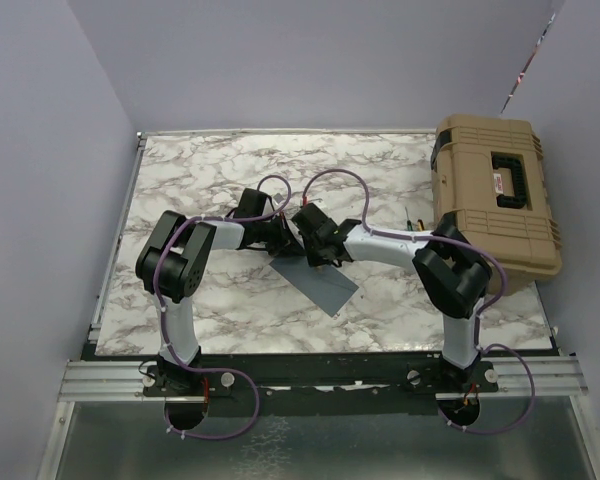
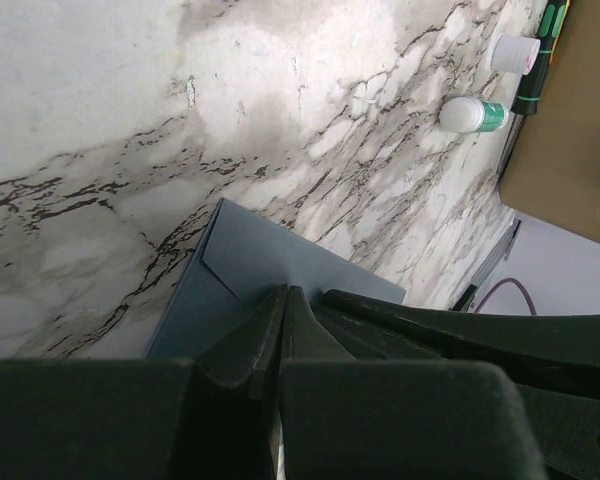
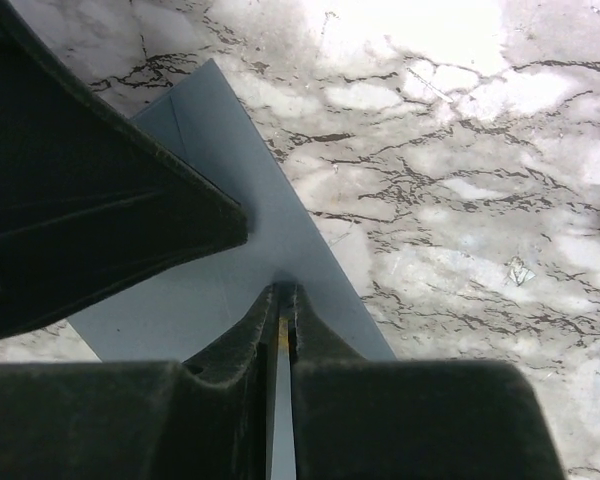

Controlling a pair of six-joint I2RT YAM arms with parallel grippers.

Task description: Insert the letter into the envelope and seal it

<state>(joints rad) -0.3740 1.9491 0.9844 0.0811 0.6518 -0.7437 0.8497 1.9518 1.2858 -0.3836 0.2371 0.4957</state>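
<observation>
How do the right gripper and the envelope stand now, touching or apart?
Touching. The right wrist view shows the right gripper with its nearly shut fingertips resting directly on the blue-grey sheet of the envelope, with no gap between them.

The envelope [image 1: 318, 283] is lying flat on the bench [image 1: 210, 170], about midway across and toward the near side. The left end effector [image 1: 283, 240] is hanging over the envelope's far end from the left. The right end effector [image 1: 316, 260] is hanging over it from the right, just beside the other. A case [image 1: 495, 195] is sitting at the bench's right edge. Just left of the case, a small bottle [image 2: 472, 114] is lying on its side, with a small tub [image 2: 515, 52] and a screwdriver [image 2: 542, 45] lying near it.
</observation>
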